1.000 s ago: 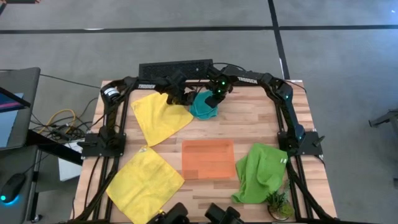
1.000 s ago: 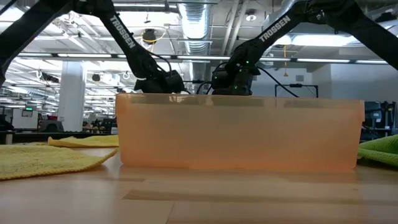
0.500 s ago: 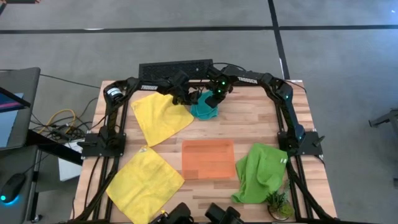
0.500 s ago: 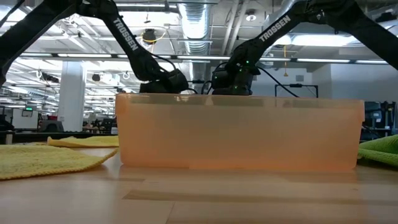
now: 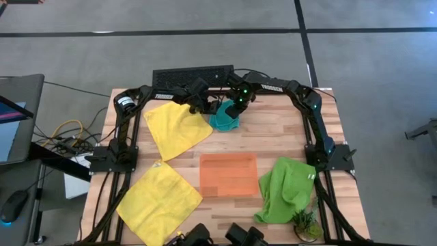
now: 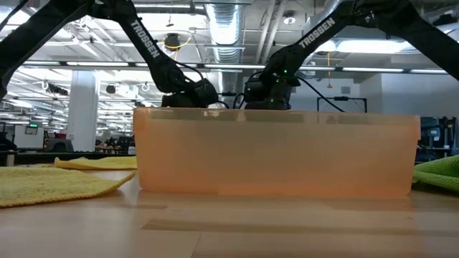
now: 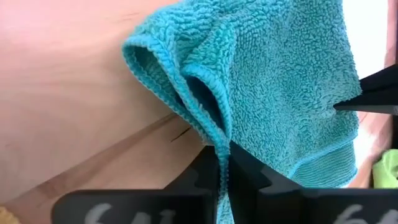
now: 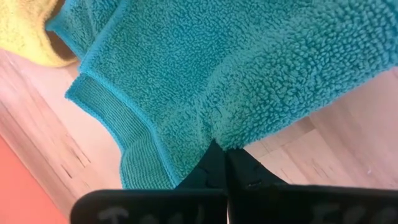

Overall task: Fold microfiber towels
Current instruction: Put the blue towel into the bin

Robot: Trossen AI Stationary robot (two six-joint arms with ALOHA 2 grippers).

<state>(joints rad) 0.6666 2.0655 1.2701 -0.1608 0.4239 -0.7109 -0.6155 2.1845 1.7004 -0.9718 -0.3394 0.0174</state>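
Both grippers, left [image 7: 224,163] and right [image 8: 225,163], were clamped on the teal towel [image 5: 224,119] (bunched, at the table's [image 5: 273,137] far edge).

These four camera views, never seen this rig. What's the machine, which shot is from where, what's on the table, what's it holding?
It is a two-arm robot at a wooden table. One picture looks straight down, one looks level across the tabletop, and two come from cameras on the wrists.

On the table lie two yellow towels, a lime green towel and an orange tray; the tray fills the level view.

At the far edge, the left end effector and the right end effector are each shut on the teal towel, as both wrist views show.
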